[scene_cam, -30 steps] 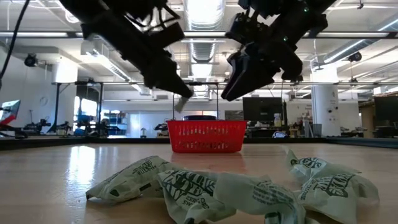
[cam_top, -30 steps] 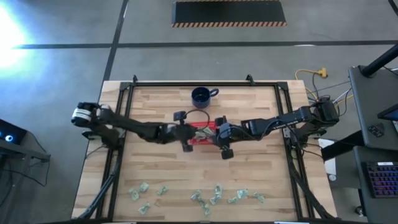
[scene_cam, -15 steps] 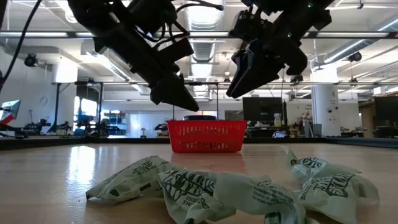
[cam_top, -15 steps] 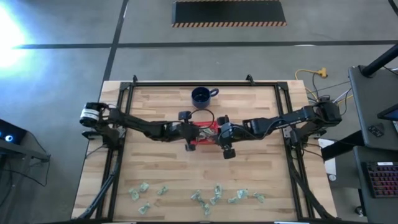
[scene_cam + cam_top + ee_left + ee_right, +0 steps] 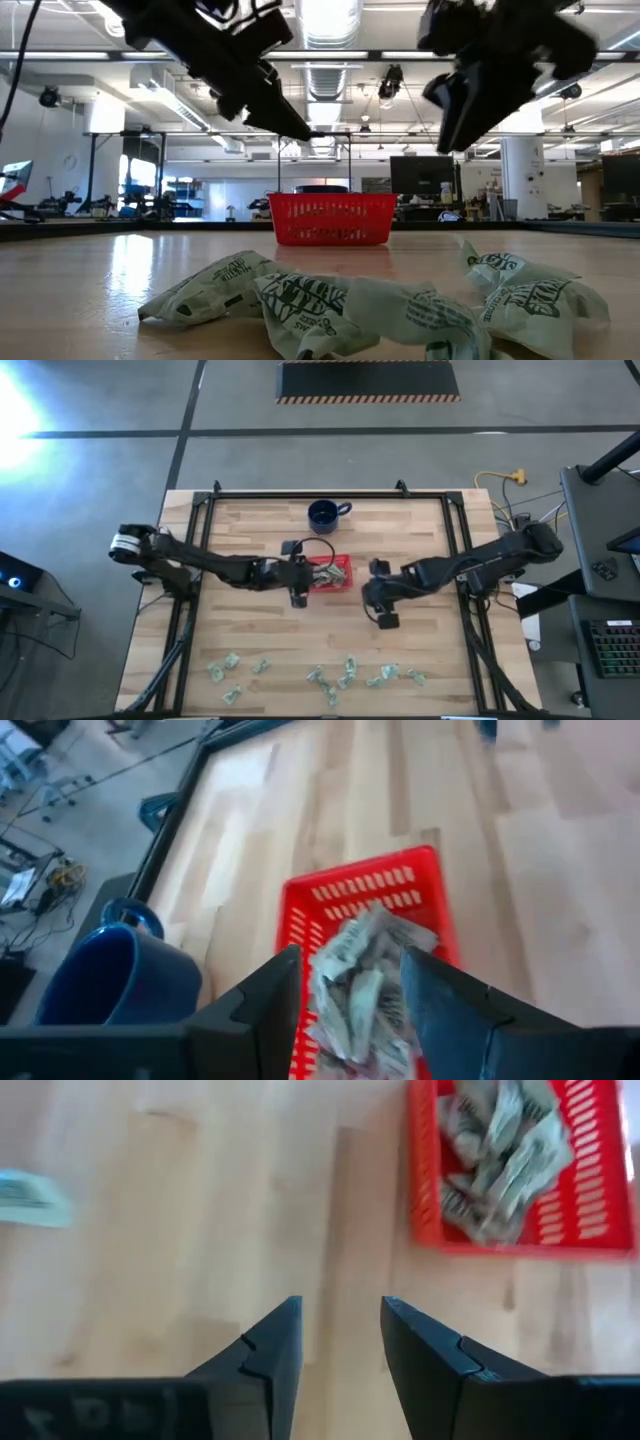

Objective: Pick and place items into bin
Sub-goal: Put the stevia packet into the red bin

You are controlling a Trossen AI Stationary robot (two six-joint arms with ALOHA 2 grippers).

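Right pincer [image 5: 372, 598] withdrawn from bin [image 5: 343, 576], mug [image 5: 323, 514] behind

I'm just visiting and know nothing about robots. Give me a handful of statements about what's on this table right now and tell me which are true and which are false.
1. The red bin already holds some crumpled wrappers. True.
2. The blue mug sits inside the bin. False: it stands on the table, apart from the bin, farther from the loose wrappers.
3. The right gripper carries a wrapper between its fingers. False: the fingers are apart with only bare wood between them.
4. A row of loose wrappers lies along one table edge, well away from the bin. True.
5. The left gripper hangs over the bin. True.
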